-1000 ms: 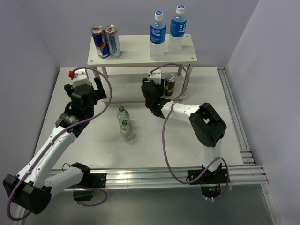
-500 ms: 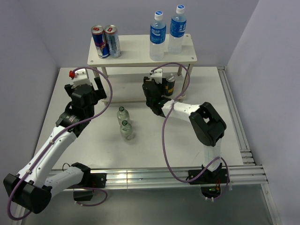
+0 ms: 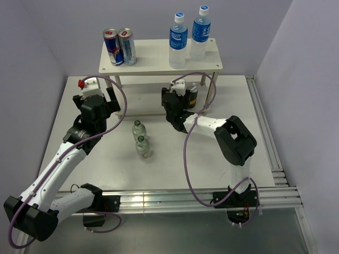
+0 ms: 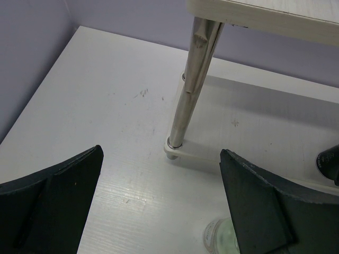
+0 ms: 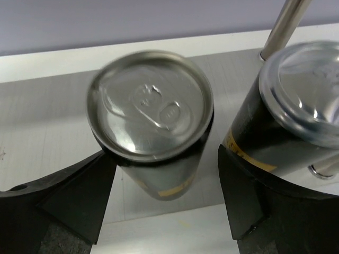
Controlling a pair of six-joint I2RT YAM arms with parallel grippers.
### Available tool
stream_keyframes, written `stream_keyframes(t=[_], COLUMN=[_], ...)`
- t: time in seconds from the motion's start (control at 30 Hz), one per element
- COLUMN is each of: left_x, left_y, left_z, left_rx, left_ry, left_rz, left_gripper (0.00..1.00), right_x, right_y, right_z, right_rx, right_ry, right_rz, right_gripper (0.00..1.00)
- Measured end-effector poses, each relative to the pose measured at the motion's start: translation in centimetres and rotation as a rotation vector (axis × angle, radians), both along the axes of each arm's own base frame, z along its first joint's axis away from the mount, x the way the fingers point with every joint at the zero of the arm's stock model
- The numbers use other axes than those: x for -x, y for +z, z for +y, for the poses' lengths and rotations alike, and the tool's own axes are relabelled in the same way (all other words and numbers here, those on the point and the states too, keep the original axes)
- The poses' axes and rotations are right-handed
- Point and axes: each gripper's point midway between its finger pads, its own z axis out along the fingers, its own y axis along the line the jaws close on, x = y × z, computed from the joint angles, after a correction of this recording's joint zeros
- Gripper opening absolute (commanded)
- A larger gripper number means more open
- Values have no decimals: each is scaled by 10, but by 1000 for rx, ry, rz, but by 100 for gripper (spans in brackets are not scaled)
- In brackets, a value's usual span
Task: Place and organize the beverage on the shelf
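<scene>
The cream shelf [image 3: 153, 55] has two blue-labelled bottles [image 3: 178, 41] [image 3: 200, 33] on its top board. Two green-capped bottles [image 3: 139, 127] [image 3: 142, 146] stand on the table. My right gripper [image 3: 183, 101] reaches under the top board. In the right wrist view it [image 5: 167, 151] is open with its jaws either side of a dark silver-topped can [image 5: 153, 127] on the lower board [image 5: 47, 121]. A narrow gap shows at the right finger. The second dark can [image 5: 296, 100] stands just to its right and also shows in the top view [image 3: 192, 95]. My left gripper [image 3: 112, 99] is open and empty.
Two slim blue-and-silver cans [image 3: 119, 46] stand on the top board's left end. In the left wrist view the shelf's front-left leg [image 4: 190, 90] is just ahead of the gripper [image 4: 161, 151], and a green-capped bottle [image 4: 218, 238] peeks in at the bottom. An aluminium rail [image 3: 265, 132] runs along the table's right side.
My right gripper has shifted slightly right, toward the second dark can. The left arm and the other drinks have not moved.
</scene>
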Motion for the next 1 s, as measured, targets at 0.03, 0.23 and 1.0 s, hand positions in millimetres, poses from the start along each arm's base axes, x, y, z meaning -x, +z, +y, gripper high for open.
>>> stream_keyframes(t=[0.03, 0.23, 1.0], left_x=[0, 0, -1], left_y=[0, 0, 0], left_z=[0, 1, 8], left_rx=[0, 0, 0], left_ry=[0, 3, 24], left_rz=[0, 0, 0], left_gripper=[99, 99, 99], right_x=[2, 21, 271], right_y=[-2, -12, 18], right_z=[-1, -3, 100], right_rx=[0, 12, -181], right_ry=[2, 18, 451], right_rz=[4, 30, 134], right_gripper=[86, 94, 100])
